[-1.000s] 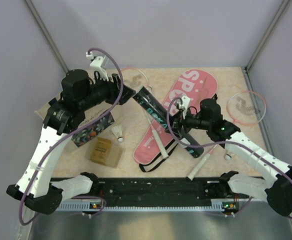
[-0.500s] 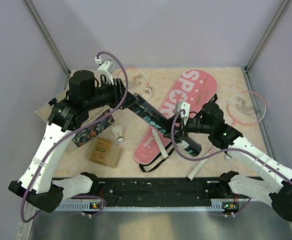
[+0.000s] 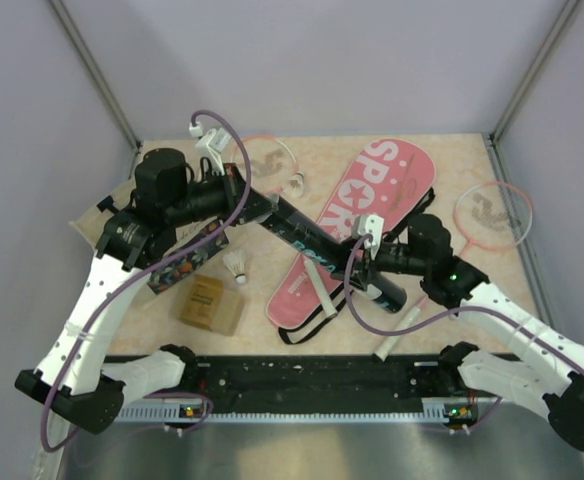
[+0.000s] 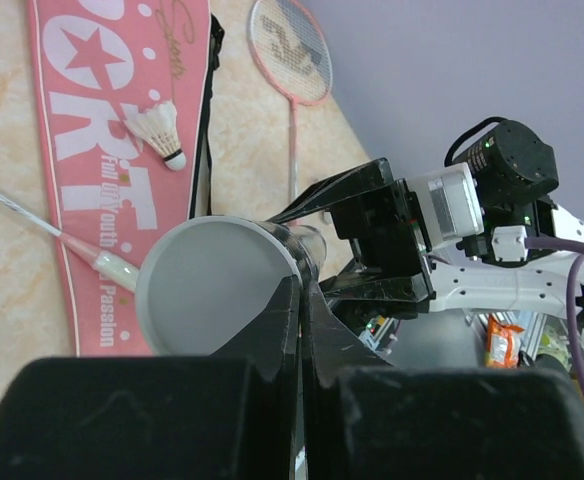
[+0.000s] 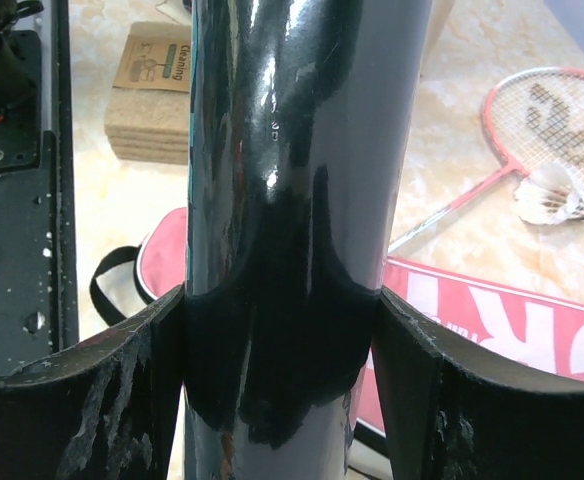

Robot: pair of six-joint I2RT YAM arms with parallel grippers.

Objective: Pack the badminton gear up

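- The right hand (image 5: 287,345) was clenched round the black tube (image 5: 292,150), one finger (image 5: 122,400) pressed to each side of its glossy wall, close to the near-right end.
- The left hand (image 4: 300,315) had its fingers drawn almost together at the rim of the grey cap (image 4: 207,290) on the far-left end. It looked pinched onto that rim, a thin hold.
- Between the two hands the tube hung clear of the tabletop (image 3: 452,160), slanting from far left to near right above the pink "SPORT" cover (image 3: 372,180).
- A racket (image 5: 542,110) had its shaft running under the tube onto the cover. A shuttlecock (image 3: 236,266) stood to the left, near the cardboard box (image 3: 210,303).
- Likely trouble: if the arms pulled or twisted unevenly, the rim pinch could slip, leaving the tube to swing from the right hand alone.
- The slick wall could also slide through the right fingers. A dropped tube would probably strike the racket shaft or roll towards the shuttlecock.
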